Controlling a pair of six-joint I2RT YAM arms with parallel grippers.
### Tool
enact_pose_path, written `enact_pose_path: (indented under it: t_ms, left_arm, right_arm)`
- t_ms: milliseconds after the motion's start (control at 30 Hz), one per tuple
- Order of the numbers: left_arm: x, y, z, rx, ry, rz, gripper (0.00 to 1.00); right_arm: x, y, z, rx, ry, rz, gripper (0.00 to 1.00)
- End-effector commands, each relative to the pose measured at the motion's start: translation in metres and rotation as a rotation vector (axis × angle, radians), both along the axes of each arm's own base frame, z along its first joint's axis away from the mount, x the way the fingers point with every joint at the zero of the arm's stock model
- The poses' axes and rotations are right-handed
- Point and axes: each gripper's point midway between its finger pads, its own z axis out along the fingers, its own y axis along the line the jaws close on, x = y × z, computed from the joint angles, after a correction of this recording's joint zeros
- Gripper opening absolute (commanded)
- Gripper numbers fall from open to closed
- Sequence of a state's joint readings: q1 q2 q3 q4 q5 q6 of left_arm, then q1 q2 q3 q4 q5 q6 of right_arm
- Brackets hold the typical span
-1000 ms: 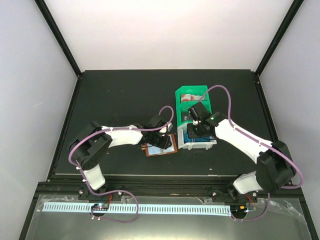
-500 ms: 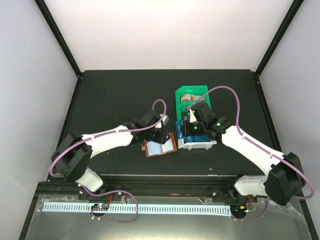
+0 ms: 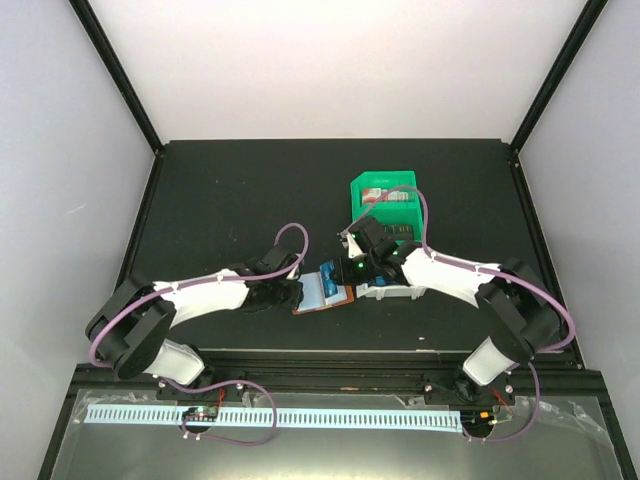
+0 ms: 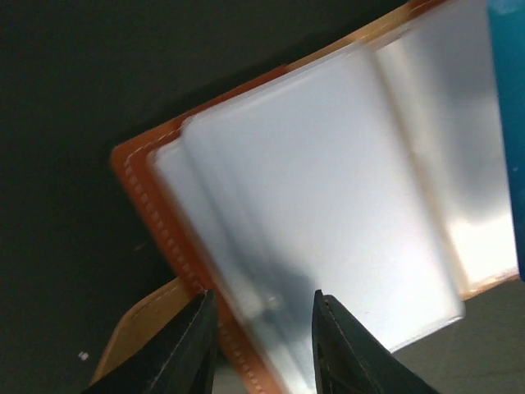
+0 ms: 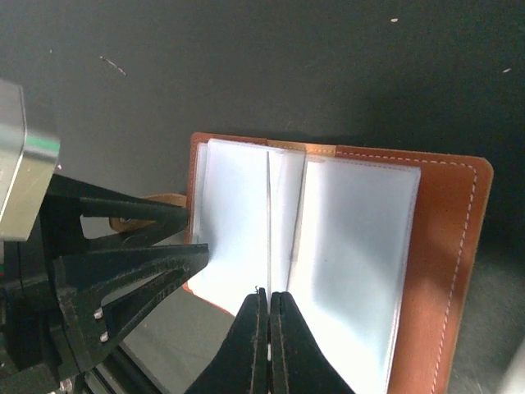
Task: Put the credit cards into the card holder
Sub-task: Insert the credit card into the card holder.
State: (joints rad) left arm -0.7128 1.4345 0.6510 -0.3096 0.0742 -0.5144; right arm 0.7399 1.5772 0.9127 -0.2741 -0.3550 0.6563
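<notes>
The brown leather card holder [image 3: 318,297] lies open on the black table, clear sleeves [image 4: 328,180] fanned upward. My right gripper [image 5: 269,300] is shut on a blue credit card [image 3: 328,277], which shows edge-on as a thin line [image 5: 268,222] standing over the middle sleeves. The card's blue face fills the right edge of the left wrist view [image 4: 510,123]. My left gripper [image 4: 264,308] is open, its fingers straddling the holder's stitched left edge [image 4: 148,197] beside the snap tab. More credit cards, one red-and-white [image 3: 376,194], sit in the tray.
The green-and-white divided tray [image 3: 401,183] stands just right of the holder, under the right arm. The left gripper [image 5: 195,234] and the right gripper [image 3: 343,268] work within a few centimetres of each other. Black posts frame the table's back corners.
The right gripper came left from the tray to above the holder, carrying the blue card. The left gripper slid down-left off the holder's top to its left edge.
</notes>
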Motion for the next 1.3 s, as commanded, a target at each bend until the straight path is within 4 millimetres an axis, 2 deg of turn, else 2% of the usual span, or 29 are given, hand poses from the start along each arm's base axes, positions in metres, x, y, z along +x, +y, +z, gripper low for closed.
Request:
enact_pose_path:
  t_ms: [0, 267, 500, 633, 800, 1067, 1133, 1267]
  left_arm:
    - [0.002, 0.019, -0.005, 0.072, -0.016, 0.060, 0.36]
    - [-0.004, 0.022, -0.017, 0.092, 0.021, 0.066, 0.38]
    - [-0.007, 0.024, -0.022, 0.105, 0.040, 0.065, 0.23]
    - [-0.009, 0.025, -0.024, 0.108, 0.048, 0.069, 0.19]
    - [-0.010, 0.027, -0.024, 0.114, 0.054, 0.072, 0.21]
    - [-0.012, 0.027, -0.016, 0.099, 0.059, 0.087, 0.37]
    - [-0.011, 0.026, -0.012, 0.088, 0.050, 0.090, 0.37]
    - [-0.010, 0.028, -0.008, 0.090, 0.042, 0.097, 0.29]
  right_arm:
    - [0.003, 0.012, -0.009, 0.055, 0.033, -0.017, 0.01]
    - [-0.004, 0.018, -0.029, 0.090, 0.108, -0.027, 0.01]
    - [-0.011, 0.024, -0.034, 0.147, 0.163, -0.025, 0.01]
    - [-0.012, 0.024, -0.036, 0.165, 0.178, -0.048, 0.01]
    - [-0.009, 0.019, -0.036, 0.153, 0.155, -0.085, 0.01]
    - [-0.007, 0.005, -0.034, 0.162, 0.133, -0.177, 0.01]
    - [-0.008, 0.004, -0.034, 0.170, 0.144, -0.193, 0.01]
    - [-0.009, 0.002, -0.034, 0.199, 0.181, -0.253, 0.01]
